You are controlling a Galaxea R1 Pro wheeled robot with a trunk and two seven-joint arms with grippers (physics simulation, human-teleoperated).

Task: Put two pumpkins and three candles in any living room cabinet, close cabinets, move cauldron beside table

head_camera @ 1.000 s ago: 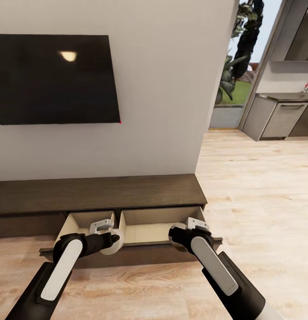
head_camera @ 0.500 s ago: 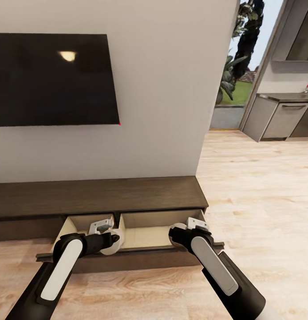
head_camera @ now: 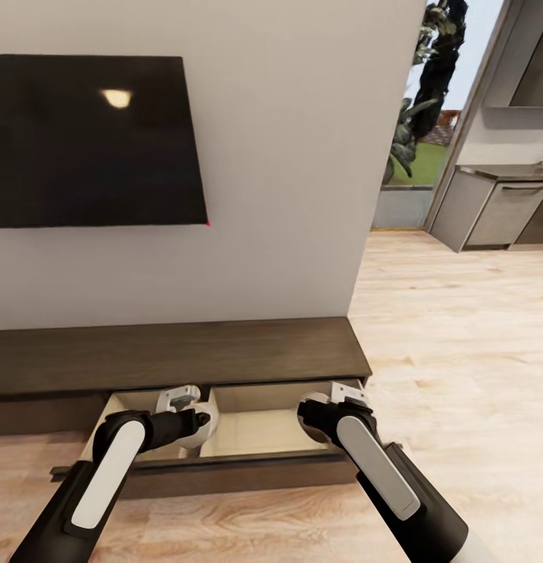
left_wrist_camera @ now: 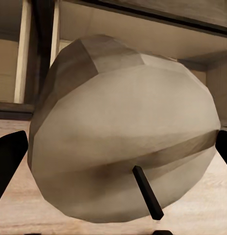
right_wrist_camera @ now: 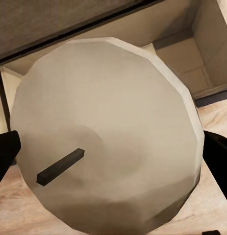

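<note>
Each hand, left hand [left_wrist_camera: 113, 147] and right hand [right_wrist_camera: 108, 147], pinches a pale candle [left_wrist_camera: 123, 127] over the cabinet's [head_camera: 178, 352] open drawers; we judge them light, rigid, waxy-slick, best clamped across the round sides.

Matt dark-brown wood cabinet [head_camera: 178, 356], pale smooth wax-like candles [left_wrist_camera: 123, 142], glossy black screen [head_camera: 95, 141].

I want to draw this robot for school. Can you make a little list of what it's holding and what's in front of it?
left end effector: shut on left candle, pale and round with a dark wick
right end effector: shut on right candle, same look
cabinet: low, dark brown, against the wall
drawers: two pulled out, left drawer and right drawer, beige inside
TV: on the wall above, dark
floor: light wood
</note>
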